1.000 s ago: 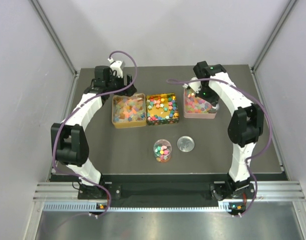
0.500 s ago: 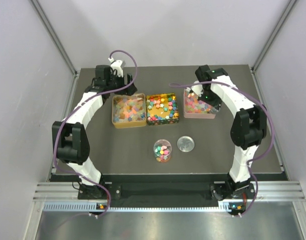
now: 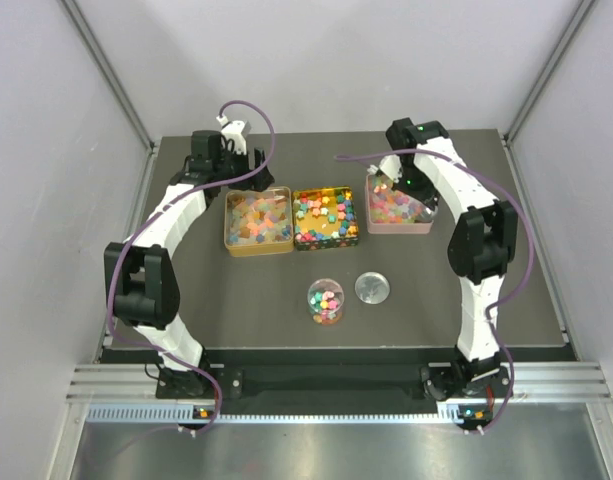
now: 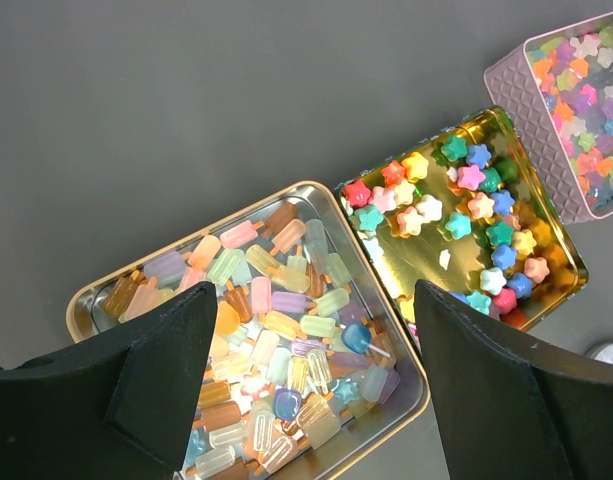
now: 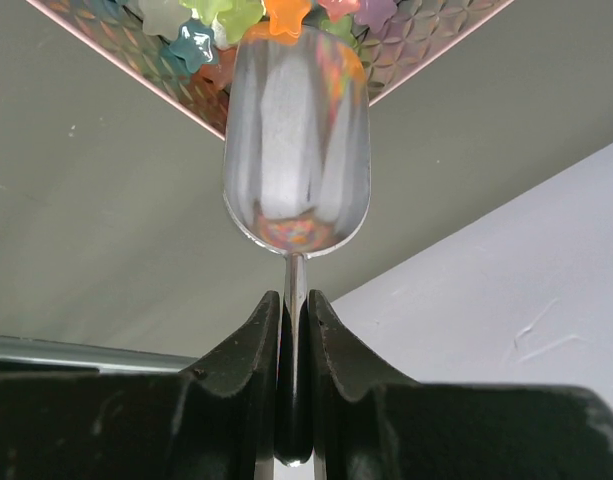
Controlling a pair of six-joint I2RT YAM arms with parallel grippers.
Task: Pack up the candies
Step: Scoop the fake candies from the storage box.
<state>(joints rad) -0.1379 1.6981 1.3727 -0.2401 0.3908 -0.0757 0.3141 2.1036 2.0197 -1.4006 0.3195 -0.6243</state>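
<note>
The candies fill three tins: pale popsicle shapes (image 4: 276,340) in the left gold tin (image 3: 257,222), bright stars (image 4: 466,205) in the middle gold tin (image 3: 324,218), and pastel stars (image 5: 201,12) in the pink tin (image 3: 399,208). More candies sit in a clear cup (image 3: 325,300). My left gripper (image 4: 316,300) hangs open above the popsicle tin, holding nothing. My right gripper (image 5: 294,300) is shut on the thin handle of a silver scoop (image 5: 296,150). The scoop's front lip lies at a corner of the pink tin (image 5: 426,45), among the stars. Its bowl shows only reflections.
A round silver lid (image 3: 372,288) lies on the dark table to the right of the cup. The three tins stand side by side across the table's middle. Grey enclosure walls close in the back and both sides.
My right arm has shifted slightly, its elbow swinging left, with the scoop staying at the pink tin. The left arm has barely moved.
</note>
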